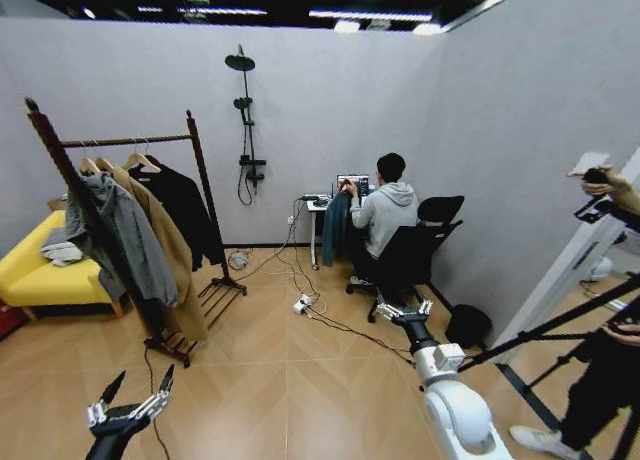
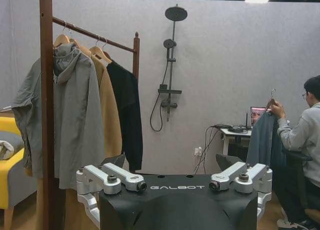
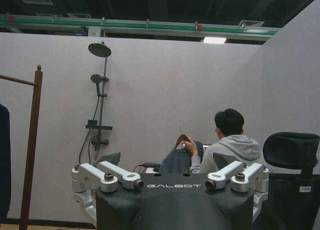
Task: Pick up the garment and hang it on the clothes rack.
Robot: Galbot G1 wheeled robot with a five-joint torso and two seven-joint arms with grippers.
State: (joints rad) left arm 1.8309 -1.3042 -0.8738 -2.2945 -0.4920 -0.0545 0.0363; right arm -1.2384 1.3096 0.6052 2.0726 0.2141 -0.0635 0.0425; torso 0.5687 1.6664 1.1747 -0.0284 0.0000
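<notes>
The clothes rack (image 1: 130,140) stands at the left side of the room, in front of a yellow sofa (image 1: 35,270). On its rail hang a grey hooded jacket (image 1: 125,235), a tan coat (image 1: 170,245) and, at the far end beside the far post, the garment (image 1: 185,215), long and black. In the left wrist view the near post of the rack cuts across the grey jacket, and the lower part of the garment (image 2: 127,115) is hidden behind the hand. In the right wrist view the far post of the rack (image 3: 31,140) is seen, and a dark strip at the picture's edge cannot be identified.

The left hand (image 1: 130,400) is low at the bottom of the head view, over the wooden floor, its fingers spread open and holding nothing. The right hand (image 1: 403,310) is raised further forward, also open and empty, its arm partly cut off by the lower edge.

A person on an office chair holds a blue garment (image 2: 261,135) on a hanger, near a small worktop (image 1: 316,208) at the back wall.
</notes>
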